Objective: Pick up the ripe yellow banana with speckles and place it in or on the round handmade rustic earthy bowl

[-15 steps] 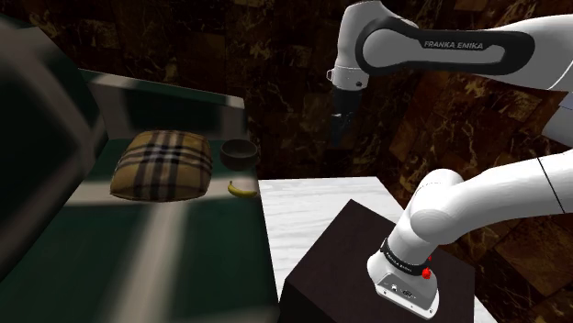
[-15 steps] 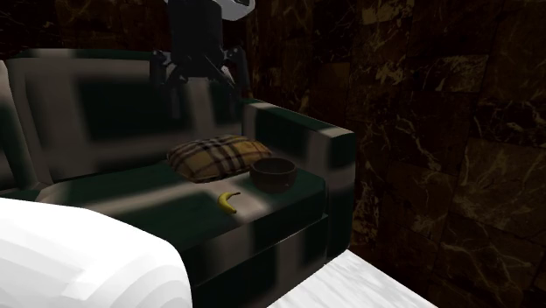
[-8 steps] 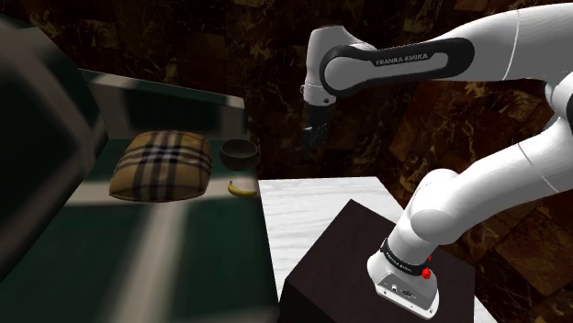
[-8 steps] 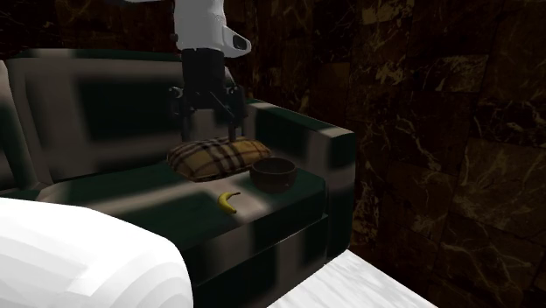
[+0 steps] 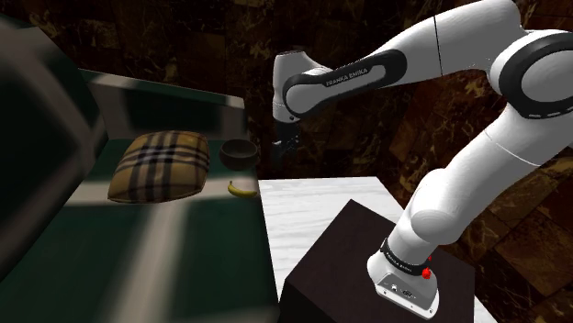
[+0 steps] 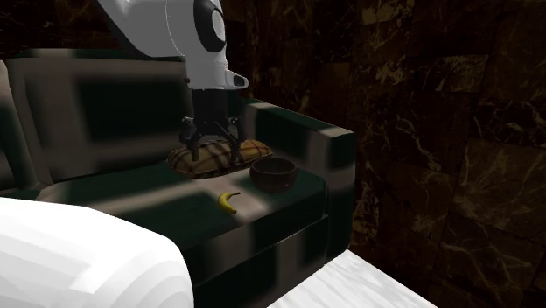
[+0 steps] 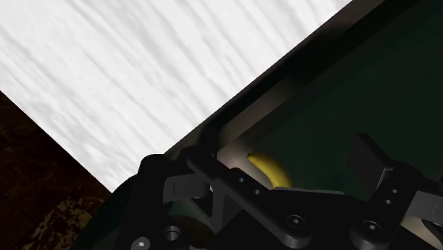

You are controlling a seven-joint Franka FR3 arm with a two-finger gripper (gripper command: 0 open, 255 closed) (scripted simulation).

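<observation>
We judge the approach to be the step in hand, the first of the task, with the grasp and the carry to the bowl not yet done. The gripper [image 6: 211, 157] hangs in the air over the sofa [image 5: 165, 248], its fingers spread wide and holding nothing. The banana [image 7: 270, 171] lies flat on the seat below the gripper and ahead of it. In the wrist view it shows between the two fingers, apart from both, close to the seat's edge where the white slab [image 7: 142, 71] begins. The bowl [image 6: 273, 173] stands on the same seat near the banana without touching it, lower than the gripper and off to one side of it. The cushion [image 5: 163, 165] rests farther back on the seat. The next move, as we see it, calls for a descent until the open fingers straddle the banana across its narrow width, then a close. The curved fruit may roll or slip if the fingers meet it off centre, so the hand should line up with it first. After that come a lift and a short carry over the bowl's rim. We count one banana, one bowl, one cushion, one sofa, one stand [image 5: 349, 266], and one arm [image 5: 477, 55] with its single gripper
</observation>
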